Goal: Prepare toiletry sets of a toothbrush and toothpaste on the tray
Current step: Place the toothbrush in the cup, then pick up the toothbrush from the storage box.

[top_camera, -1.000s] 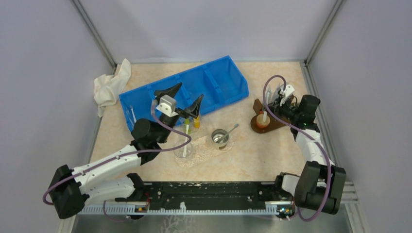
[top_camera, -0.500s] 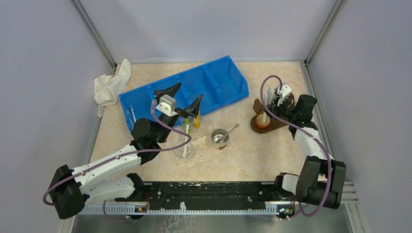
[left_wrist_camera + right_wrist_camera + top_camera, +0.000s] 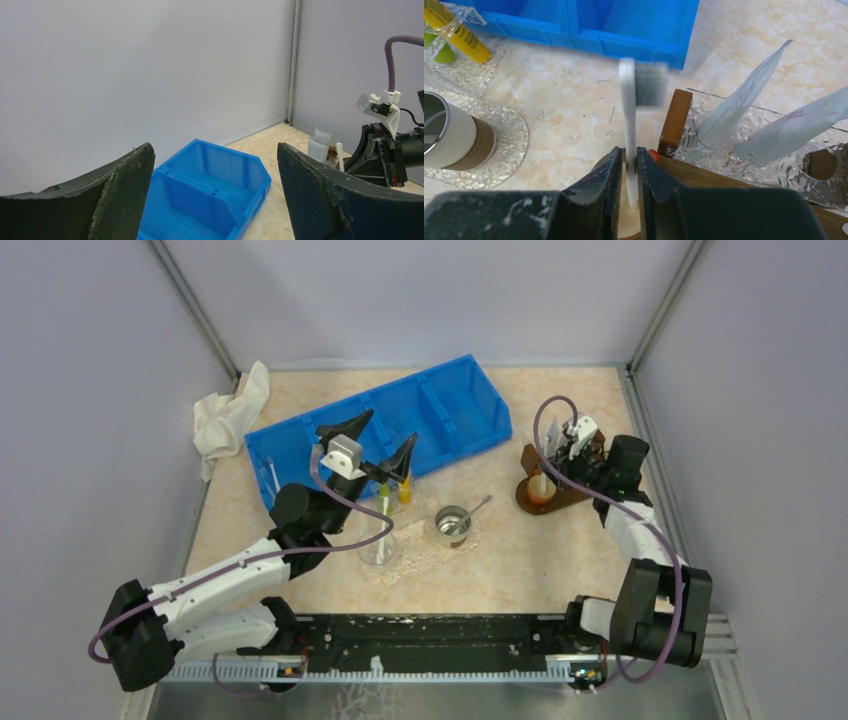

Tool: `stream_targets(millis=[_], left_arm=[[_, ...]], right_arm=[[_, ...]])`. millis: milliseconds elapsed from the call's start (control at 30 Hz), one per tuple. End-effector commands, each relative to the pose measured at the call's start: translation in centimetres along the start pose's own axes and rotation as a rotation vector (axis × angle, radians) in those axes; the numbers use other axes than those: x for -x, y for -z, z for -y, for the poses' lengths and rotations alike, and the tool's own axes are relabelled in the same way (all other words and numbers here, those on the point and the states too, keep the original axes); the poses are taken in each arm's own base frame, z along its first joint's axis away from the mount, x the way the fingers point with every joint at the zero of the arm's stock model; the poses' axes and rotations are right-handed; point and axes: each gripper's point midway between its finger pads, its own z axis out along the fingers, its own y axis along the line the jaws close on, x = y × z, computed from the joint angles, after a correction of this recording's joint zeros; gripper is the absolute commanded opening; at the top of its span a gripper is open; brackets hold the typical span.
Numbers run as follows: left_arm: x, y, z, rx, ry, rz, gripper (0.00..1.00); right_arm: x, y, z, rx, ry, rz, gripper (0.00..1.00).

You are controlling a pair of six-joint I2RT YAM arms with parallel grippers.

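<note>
The toothbrush (image 3: 628,125) stands upright, its handle down in the cup (image 3: 541,487) on the tray (image 3: 565,495), next to the toothpaste (image 3: 744,100), apparently to make up a set. The right gripper (image 3: 629,150) brackets the handle closely, freeing it. The left gripper (image 3: 214,146) hangs spread wide and empty by the blue bin (image 3: 210,170).

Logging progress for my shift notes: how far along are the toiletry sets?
Done: two white toothpaste tubes stand on the tray. In hand: the right gripper is letting go of a toothbrush upright in the tray's cup. Remaining: moving the gripper clear; the left gripper hangs open, and a yellow tube sits off-tray.
</note>
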Motion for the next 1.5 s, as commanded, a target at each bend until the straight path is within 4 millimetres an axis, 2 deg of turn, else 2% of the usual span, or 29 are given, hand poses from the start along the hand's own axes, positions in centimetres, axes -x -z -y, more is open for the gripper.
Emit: stream_targets(millis=[0,200,500,633,767,833,1000,1067,1167,1200,1233,1367,1467], left_arm=[[0.8,0.0,-0.2,0.002,0.011,0.023,0.96],[0.9,0.1,-0.2,0.001,0.012,0.026,0.96],[0.9,0.1,-0.2,0.001,0.015,0.027,0.96],[0.9,0.1,-0.4,0.006,0.013,0.026,0.96],[0.4,0.0,-1.3,0.043,-0.001,0.010,0.96],[-0.2,-0.2,-2.5,0.069,0.018,-0.013,0.96],[-2.7,-0.3,-6.7,0.095,0.213,-0.120,0.94],[-4.1,0.1,-8.3,0.156,0.269,-0.192,0.90],[-6.3,1.0,-10.7,0.307,0.299,-0.331,0.76],[-7.7,1.8,-11.4,0.355,0.301,-0.406,0.70],[-8.3,2.2,-12.2,0.404,0.301,-0.445,0.62],[-10.0,4.7,-15.9,0.630,0.251,-0.576,0.54],[-11.2,7.0,-18.9,0.733,0.246,-0.644,0.38]], right_arm=[[0.8,-0.7,-0.1,0.019,0.039,0.016,0.18],[0.3,-1.5,-0.5,0.033,0.041,-0.007,0.18],[0.4,-1.5,-0.5,0.029,0.044,-0.010,0.17],[1.2,-1.2,-0.7,0.036,0.062,0.001,0.18],[3.1,-0.2,-1.5,0.057,0.102,0.021,0.19],[4.2,0.3,-2.0,0.075,0.135,0.031,0.22],[6.0,1.6,-3.7,0.137,0.146,0.037,0.50],[6.9,2.0,-4.4,0.172,0.138,0.038,0.56],[8.1,2.7,-5.3,0.205,0.125,0.037,0.58],[8.4,2.9,-5.5,0.209,0.127,0.040,0.58],[8.8,3.1,-5.8,0.212,0.133,0.044,0.58],[9.7,3.3,-7.0,0.222,0.156,0.045,0.58],[10.1,3.2,-7.7,0.239,0.152,0.043,0.58]])
